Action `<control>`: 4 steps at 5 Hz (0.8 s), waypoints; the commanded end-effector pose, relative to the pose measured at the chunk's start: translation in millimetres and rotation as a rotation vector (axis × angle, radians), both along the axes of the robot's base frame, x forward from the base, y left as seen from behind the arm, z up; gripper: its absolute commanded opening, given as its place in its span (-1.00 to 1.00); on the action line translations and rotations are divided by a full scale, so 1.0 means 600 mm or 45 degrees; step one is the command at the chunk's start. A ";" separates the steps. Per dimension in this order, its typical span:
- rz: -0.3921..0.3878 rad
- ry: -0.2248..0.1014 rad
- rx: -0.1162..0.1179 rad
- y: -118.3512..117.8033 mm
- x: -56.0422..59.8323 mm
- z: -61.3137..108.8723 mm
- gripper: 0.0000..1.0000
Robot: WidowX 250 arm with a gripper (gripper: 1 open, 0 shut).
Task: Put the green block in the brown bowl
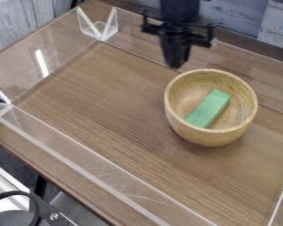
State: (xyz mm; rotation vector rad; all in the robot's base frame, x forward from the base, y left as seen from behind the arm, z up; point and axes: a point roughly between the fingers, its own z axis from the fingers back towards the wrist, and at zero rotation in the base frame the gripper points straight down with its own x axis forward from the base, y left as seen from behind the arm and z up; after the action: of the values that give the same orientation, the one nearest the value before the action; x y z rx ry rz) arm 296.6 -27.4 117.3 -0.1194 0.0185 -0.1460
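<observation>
While fingers stand pressed together and empty, item status as follows. Gripper [177, 60]: dark, pointing down, tips closed on nothing, poised above the table surface just behind the bowl's far rim (no contact with rim visible). Green block [209, 109]: flat bright bar, lying aslant on the floor of the brown bowl [210, 132], below and to the near right of the fingertips, apart from them, wholly inside the walls. Brown bowl: round, thick-walled, light wood, upright on the wooden table [96, 115], immediately in front of the fingertips and slightly right. Clear acrylic wall [109, 190]: low transparent fence bounding the work area, well apart from the fingers on the near and left sides. Progress, judged from how things lie: grasp not yet made, block seated in bowl, nothing gripped, everything outstanding as regards the block itself. Remaining: descent of arm into the bowl and grasp of the block. Risk noted: closed tips near the far rim, so any careless low sweep toward the camera liable to nudge the bowl; otherwise none apparent. Condition of block and bowl: undisturbed, stable.
</observation>
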 end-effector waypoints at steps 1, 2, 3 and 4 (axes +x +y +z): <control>-0.065 -0.086 -0.017 -0.048 0.038 0.026 -1.00; -0.032 -0.076 -0.012 -0.028 0.034 0.022 -1.00; -0.027 -0.080 -0.015 -0.023 0.030 0.029 1.00; -0.020 -0.087 -0.019 -0.018 0.025 0.038 1.00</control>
State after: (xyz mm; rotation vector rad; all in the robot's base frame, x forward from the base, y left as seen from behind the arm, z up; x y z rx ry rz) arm 308.8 -40.4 118.8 -0.1269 0.0196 -0.1704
